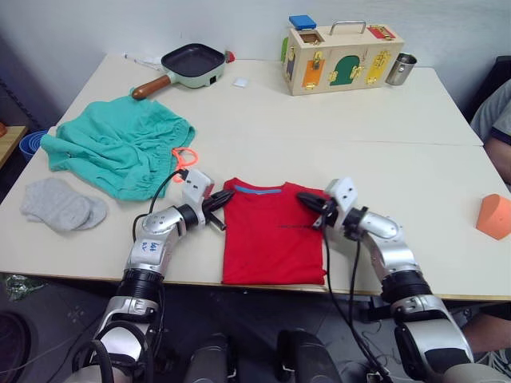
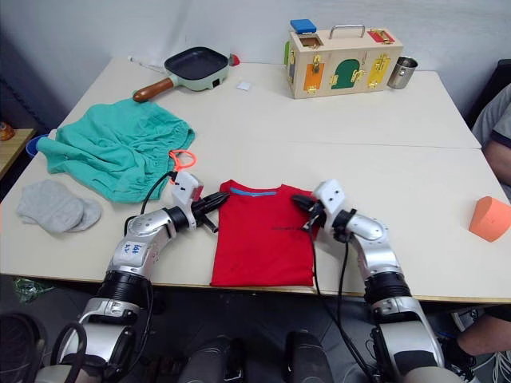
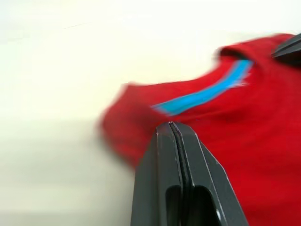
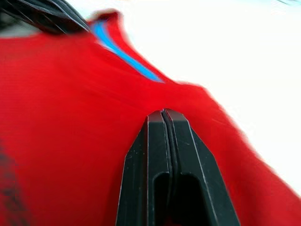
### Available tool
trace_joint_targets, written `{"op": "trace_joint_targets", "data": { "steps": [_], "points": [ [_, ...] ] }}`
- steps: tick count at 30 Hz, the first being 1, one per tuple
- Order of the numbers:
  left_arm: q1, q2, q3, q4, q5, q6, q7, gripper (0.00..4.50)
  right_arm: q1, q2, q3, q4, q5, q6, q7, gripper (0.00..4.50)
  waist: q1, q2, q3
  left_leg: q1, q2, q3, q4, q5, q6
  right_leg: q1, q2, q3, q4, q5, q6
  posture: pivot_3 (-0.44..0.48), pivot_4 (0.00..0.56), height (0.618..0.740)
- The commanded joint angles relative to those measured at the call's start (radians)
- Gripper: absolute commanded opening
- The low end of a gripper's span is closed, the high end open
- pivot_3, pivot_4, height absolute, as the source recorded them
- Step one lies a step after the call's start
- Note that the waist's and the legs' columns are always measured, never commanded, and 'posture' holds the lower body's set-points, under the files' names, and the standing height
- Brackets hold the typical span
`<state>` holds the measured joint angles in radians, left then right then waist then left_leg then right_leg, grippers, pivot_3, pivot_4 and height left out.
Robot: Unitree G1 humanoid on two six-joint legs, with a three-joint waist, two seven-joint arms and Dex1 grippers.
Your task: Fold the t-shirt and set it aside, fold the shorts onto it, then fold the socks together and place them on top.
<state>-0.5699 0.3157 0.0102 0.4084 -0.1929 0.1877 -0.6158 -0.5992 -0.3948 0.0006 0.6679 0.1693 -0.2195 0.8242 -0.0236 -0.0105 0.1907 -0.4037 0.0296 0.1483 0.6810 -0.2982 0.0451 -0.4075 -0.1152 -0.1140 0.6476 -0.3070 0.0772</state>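
Left eye view: the t-shirt [image 1: 271, 235] was seen lying flat as a narrow red rectangle at the table's [image 1: 359, 159] near edge, collar away from the robot, with the left gripper [image 1: 217, 209] at its left shoulder and the right gripper [image 1: 313, 209] at its right shoulder. Each gripper's fingers were pressed together at the shirt's shoulder edge in the wrist views, though whether fabric was pinched could not be told. The shorts [image 1: 120, 145] were spread further left, with the socks [image 1: 62, 204] just beside their near edge.
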Motion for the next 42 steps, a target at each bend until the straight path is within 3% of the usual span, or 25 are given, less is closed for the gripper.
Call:
{"op": "trace_joint_targets", "data": {
  "steps": [1,10,16,26,32,42],
  "points": [
    [-0.007,0.004,-0.008,-0.064,-0.001,0.007,-0.013,0.01,0.019,-0.032,-0.058,0.035,0.026,-0.057,0.012,0.00,-0.002,0.000,0.000,0.000,0.000,0.000,0.000,0.000,0.000,0.000,0.000,0.000,0.000,0.000,0.000,0.000,0.150,0.740],
    [-0.004,0.017,-0.055,-0.286,-0.055,0.034,-0.147,0.01,0.155,-0.020,-0.095,-0.297,0.222,0.029,0.177,0.00,-0.005,0.000,0.000,0.000,0.001,0.001,-0.001,0.000,-0.001,0.000,0.001,0.001,-0.001,0.000,0.000,0.000,0.150,0.740],
    [0.156,0.065,-0.142,-0.481,-0.090,0.084,-0.259,0.01,0.206,-0.012,0.011,-0.407,0.161,0.095,0.200,0.00,-0.005,0.000,0.000,0.001,0.001,0.001,-0.003,0.000,-0.002,-0.001,0.001,0.002,-0.001,0.000,0.000,0.000,0.150,0.740],
    [0.154,0.021,-0.119,-0.376,-0.074,0.030,-0.197,0.01,0.221,-0.045,0.127,-0.393,0.035,0.144,0.210,0.00,0.006,0.000,0.000,0.000,0.000,0.000,-0.001,-0.001,0.000,-0.001,-0.001,0.001,-0.004,0.000,0.000,0.000,0.150,0.740],
    [0.116,0.010,-0.133,-0.220,-0.030,-0.048,-0.197,0.01,0.244,-0.088,0.176,-0.373,-0.018,0.057,0.294,0.00,0.004,0.000,0.000,0.001,0.000,0.000,-0.001,-0.001,-0.001,-0.001,0.000,0.001,-0.004,0.000,0.000,0.000,0.150,0.740],
    [0.092,0.001,-0.115,-0.134,-0.033,-0.049,-0.186,0.01,0.377,-0.219,0.155,-0.553,0.106,0.011,0.488,0.00,0.022,0.000,0.000,0.000,0.000,0.000,0.000,-0.001,0.000,0.000,0.000,0.001,-0.005,0.000,0.000,0.000,0.150,0.740]
  ]
}}
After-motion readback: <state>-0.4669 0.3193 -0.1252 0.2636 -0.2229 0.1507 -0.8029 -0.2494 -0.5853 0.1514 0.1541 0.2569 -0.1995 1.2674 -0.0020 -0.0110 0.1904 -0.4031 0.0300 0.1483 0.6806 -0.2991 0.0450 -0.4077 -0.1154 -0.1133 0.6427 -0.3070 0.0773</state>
